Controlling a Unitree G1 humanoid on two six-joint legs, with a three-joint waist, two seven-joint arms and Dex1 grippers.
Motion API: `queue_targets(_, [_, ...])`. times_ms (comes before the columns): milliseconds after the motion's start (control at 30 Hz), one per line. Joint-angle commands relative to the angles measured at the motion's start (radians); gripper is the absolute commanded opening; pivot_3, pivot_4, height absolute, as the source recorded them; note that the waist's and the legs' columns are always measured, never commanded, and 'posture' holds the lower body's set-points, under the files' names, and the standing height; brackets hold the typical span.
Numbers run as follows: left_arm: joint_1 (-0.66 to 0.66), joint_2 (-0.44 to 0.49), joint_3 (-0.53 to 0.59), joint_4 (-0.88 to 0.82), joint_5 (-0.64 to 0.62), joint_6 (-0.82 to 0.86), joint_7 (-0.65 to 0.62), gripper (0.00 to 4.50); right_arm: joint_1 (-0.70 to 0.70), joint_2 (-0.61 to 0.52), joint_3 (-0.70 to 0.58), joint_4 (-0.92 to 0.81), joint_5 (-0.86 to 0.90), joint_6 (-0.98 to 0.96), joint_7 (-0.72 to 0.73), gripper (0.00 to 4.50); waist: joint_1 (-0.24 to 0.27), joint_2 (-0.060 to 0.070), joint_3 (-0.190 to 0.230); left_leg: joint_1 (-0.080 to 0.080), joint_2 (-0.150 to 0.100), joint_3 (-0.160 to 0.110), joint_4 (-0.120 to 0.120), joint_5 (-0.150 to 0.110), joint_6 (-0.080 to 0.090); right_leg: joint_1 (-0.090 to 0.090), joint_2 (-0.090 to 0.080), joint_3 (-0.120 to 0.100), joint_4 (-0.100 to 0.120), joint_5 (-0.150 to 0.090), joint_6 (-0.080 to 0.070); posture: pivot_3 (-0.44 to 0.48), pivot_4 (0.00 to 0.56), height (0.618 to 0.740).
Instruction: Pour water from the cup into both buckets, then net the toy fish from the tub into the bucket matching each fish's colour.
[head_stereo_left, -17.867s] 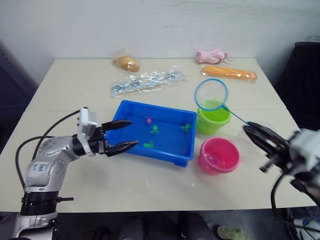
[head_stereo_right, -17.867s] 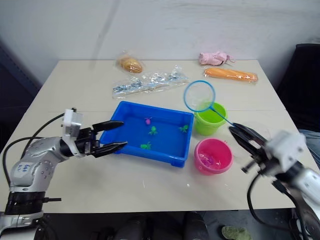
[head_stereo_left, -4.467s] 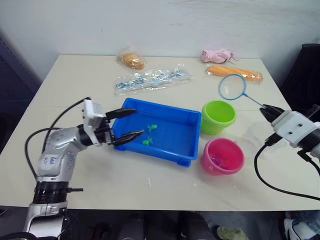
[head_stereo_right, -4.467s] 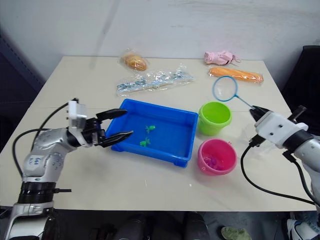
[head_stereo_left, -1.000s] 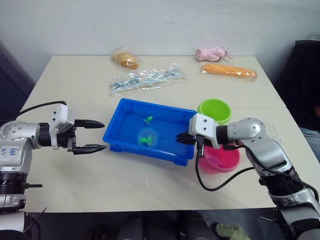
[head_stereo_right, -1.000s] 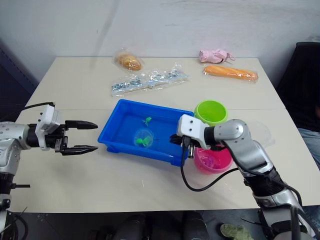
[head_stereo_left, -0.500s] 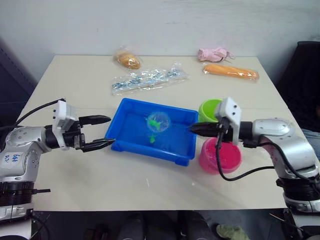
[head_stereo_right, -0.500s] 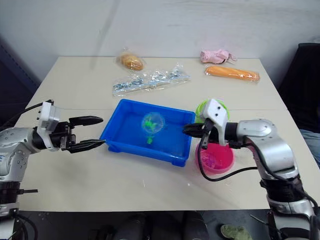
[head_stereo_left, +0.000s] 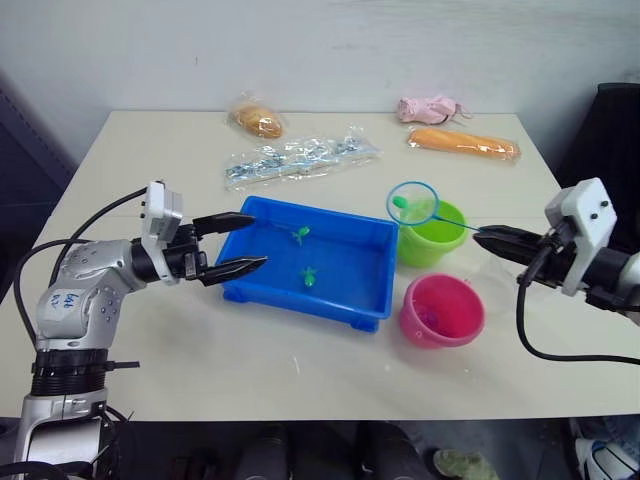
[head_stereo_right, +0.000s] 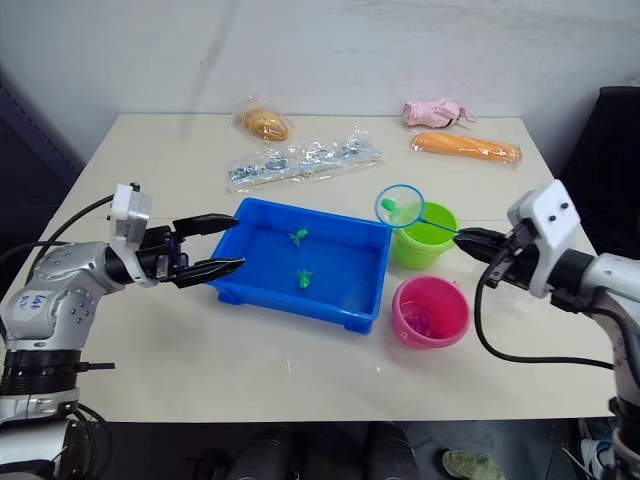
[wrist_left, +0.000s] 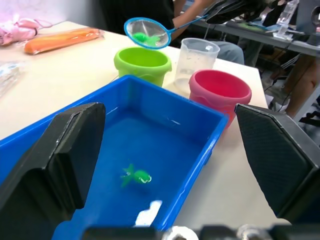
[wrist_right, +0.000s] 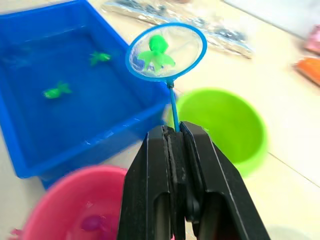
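One green fish (wrist_right: 157, 52) lies in the net (wrist_right: 166, 51), pinched by its handle in the right gripper (wrist_right: 175, 131) above the green bucket's (head_stereo_left: 431, 236) rim, while the left gripper (head_stereo_left: 240, 244) hovers spread at the tub's (head_stereo_left: 345, 302) end.

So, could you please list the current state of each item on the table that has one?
Net: held up, one green fish inside.
Tub: two green fish in it.
Green bucket: upright.
Pink bucket: upright, pink fish inside.
Cup: upright.
Right pincer: shut on net handle.
Left pincer: open.
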Motion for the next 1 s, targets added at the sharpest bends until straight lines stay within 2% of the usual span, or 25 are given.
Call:
queue_targets(33, [-0.024,-0.010,-0.005,-0.003,0.008,-0.028,0.004,4.46,0.028,-0.020,-0.021,0.060,-0.099,-0.118,-0.071,0.00,-0.001,0.000,0.000,0.000,0.000,0.001,0.000,0.000,0.000,0.000,0.000,0.000,0.000,0.000,0.000,0.000,0.150,0.740])
queue_targets(200, [-0.022,-0.024,-0.020,0.001,0.025,-0.060,-0.005,4.46,0.038,-0.019,0.028,0.131,-0.195,-0.265,-0.128,0.00,-0.002,0.000,0.000,0.000,0.000,0.001,0.000,0.000,0.000,0.000,0.000,0.000,0.000,0.000,0.000,0.000,0.150,0.740])
queue_targets(467, [-0.001,-0.031,-0.024,-0.016,0.028,-0.080,0.001,4.46,0.086,-0.079,0.111,0.196,-0.370,-0.558,-0.130,0.00,-0.005,0.000,0.000,0.000,0.000,0.001,0.000,0.000,-0.001,0.000,0.000,0.000,0.000,0.000,0.000,0.000,0.150,0.740])
queue_targets(700, [-0.005,-0.040,-0.032,-0.007,0.034,-0.099,0.001,4.46,0.094,-0.147,0.163,0.243,-0.545,-0.786,-0.190,0.00,-0.001,0.000,0.000,0.000,0.001,0.001,0.001,0.000,-0.001,0.000,0.000,0.000,0.000,0.000,0.000,0.000,0.150,0.740])
queue_targets(1000, [-0.022,-0.051,-0.053,0.017,0.041,-0.113,-0.012,4.46,0.092,-0.228,0.221,0.297,-0.712,-0.946,-0.219,0.00,-0.004,0.000,0.000,0.000,0.001,0.001,0.001,0.001,-0.001,0.001,0.000,0.000,0.000,0.000,0.000,0.000,0.150,0.740])
